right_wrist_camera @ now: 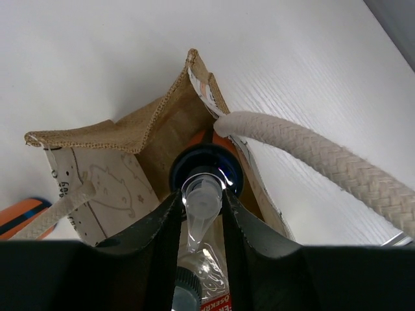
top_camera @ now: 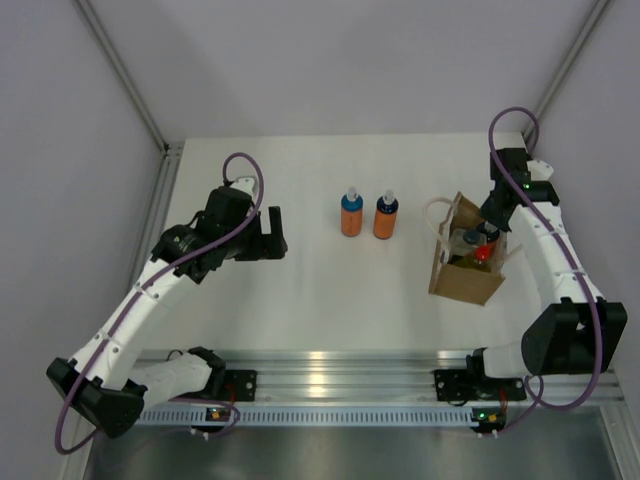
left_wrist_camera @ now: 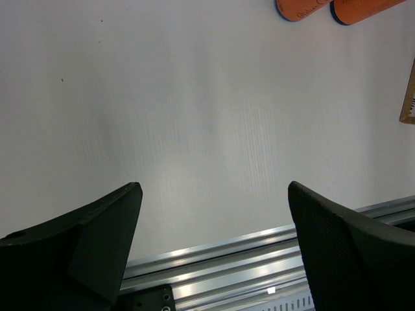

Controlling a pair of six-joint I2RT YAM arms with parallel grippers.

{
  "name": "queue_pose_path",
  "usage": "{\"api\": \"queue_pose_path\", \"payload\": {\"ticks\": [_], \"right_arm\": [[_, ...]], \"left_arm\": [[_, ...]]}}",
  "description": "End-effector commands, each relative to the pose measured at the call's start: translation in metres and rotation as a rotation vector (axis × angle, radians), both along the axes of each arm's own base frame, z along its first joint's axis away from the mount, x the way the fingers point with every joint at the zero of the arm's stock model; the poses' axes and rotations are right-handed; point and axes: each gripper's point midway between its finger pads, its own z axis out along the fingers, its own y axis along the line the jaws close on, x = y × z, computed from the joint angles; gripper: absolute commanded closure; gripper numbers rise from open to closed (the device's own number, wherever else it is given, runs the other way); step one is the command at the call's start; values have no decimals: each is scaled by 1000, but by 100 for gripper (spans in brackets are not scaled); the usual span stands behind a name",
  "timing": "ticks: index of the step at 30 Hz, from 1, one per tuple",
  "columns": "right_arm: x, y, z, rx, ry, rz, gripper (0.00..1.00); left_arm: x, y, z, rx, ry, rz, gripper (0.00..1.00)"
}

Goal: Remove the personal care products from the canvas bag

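Observation:
The canvas bag stands at the right of the table, its tan wall and cream rope handle close in the right wrist view. My right gripper reaches into its mouth, part open around the clear pump cap of an orange bottle with a dark blue collar. A clear bottle with a dark cap lies under the fingers. A red-capped bottle also shows inside the bag. Two orange bottles stand on the table. My left gripper hangs open over bare table, left of them.
The aluminium rail runs along the near edge under the left gripper. The bases of both standing orange bottles and a corner of the bag show in the left wrist view. White walls close the back and sides.

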Motion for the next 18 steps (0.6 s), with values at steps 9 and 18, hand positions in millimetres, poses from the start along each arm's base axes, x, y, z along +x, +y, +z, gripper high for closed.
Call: {"api": "queue_pose_path", "payload": {"ticks": [9, 18], "right_arm": [[13, -3, 6, -3, -52, -8, 74], [9, -5, -4, -13, -27, -10, 75]], "left_arm": [[6, -3, 9, -16, -45, -10, 1], [5, -3, 9, -17, -46, -7, 1]]}}
